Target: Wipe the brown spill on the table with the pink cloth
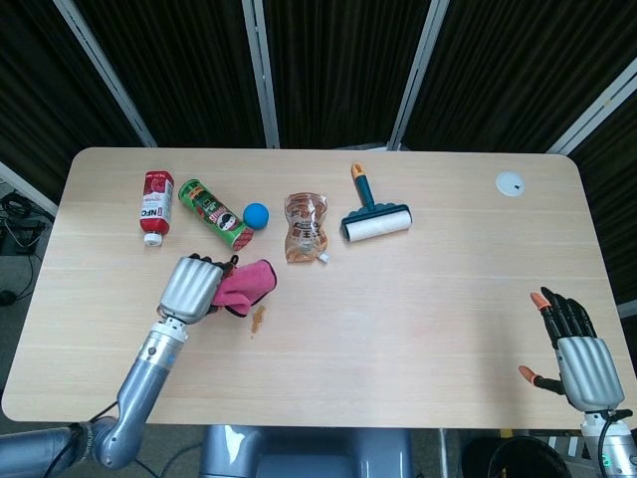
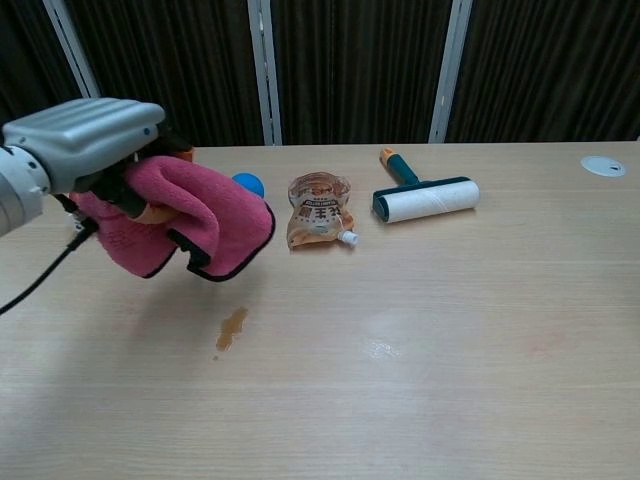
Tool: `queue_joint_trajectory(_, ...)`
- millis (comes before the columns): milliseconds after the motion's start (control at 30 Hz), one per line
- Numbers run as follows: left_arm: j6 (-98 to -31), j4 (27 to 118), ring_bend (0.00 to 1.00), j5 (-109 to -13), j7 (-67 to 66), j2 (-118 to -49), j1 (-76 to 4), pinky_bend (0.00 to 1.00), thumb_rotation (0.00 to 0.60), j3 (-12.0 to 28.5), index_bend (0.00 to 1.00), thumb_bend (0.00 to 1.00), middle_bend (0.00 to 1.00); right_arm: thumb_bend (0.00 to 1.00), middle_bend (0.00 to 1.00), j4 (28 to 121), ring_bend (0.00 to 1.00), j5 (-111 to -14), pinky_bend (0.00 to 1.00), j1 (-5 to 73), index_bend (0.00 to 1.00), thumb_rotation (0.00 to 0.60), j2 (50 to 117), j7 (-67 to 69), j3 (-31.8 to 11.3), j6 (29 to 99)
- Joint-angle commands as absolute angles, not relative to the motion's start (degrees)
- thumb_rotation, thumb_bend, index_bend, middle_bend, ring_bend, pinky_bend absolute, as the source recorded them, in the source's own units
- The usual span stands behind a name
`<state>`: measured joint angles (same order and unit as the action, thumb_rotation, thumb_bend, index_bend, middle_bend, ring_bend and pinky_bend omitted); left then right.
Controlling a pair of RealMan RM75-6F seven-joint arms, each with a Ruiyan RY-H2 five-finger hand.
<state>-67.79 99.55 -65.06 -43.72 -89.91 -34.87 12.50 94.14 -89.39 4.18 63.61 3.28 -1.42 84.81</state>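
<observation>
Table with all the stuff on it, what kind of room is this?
Probably a robot test lab: a wooden table with several objects on it, black curtains behind, and a robot's left hand holding a pink cloth.

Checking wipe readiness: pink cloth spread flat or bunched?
Bunched: the pink cloth hangs folded from the left hand, lifted off the wooden table, beside the brown spill.
</observation>
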Motion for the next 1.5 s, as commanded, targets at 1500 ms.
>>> queue_joint_trajectory(1500,-65.8,77.6,0.57,-54.4,-45.1,-96.4,-35.2,0.54,0.6,6.7,0.86,0.56,0.65,0.01,0.0,94.2,0.0,-89.5,0.06,4.0,0.0,0.6,63.1,4.9,-1.6,85.2)
